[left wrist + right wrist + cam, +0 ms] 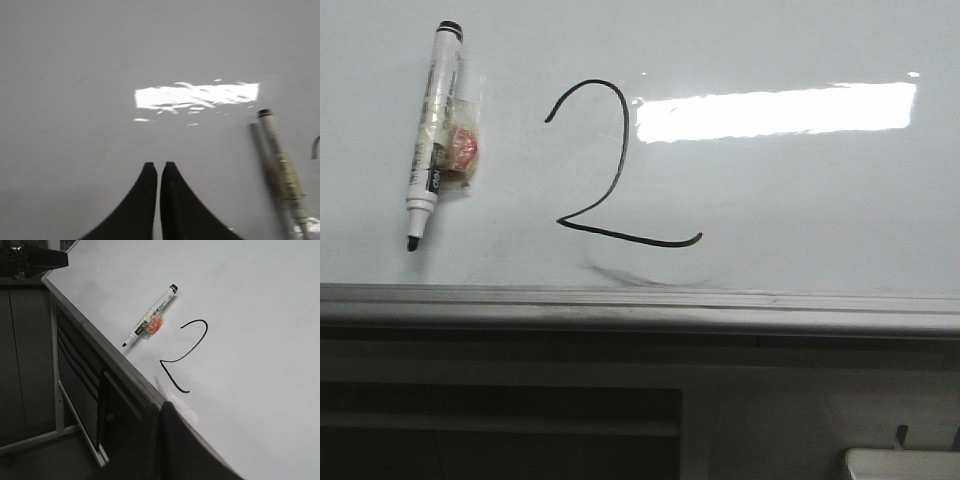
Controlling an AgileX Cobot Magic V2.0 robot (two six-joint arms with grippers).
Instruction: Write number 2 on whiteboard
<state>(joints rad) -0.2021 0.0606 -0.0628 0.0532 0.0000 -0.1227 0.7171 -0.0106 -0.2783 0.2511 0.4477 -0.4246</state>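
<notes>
One digit: number 2 (620, 165) drawn on the whiteboard (800, 220), just beside the marker (433, 135)
Left gripper (158, 167): fingers pressed together, empty; over the board, marker off to one side
Right gripper (160, 407): fingers together, empty; near the board's edge rail (640, 303), apart from the digit

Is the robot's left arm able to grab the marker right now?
Probably yes. The marker lies against a small wrapped red item on the whiteboard, well off to the right of the left gripper, with nothing between them. Its fingers are shut, so they'd need to open first.
</notes>
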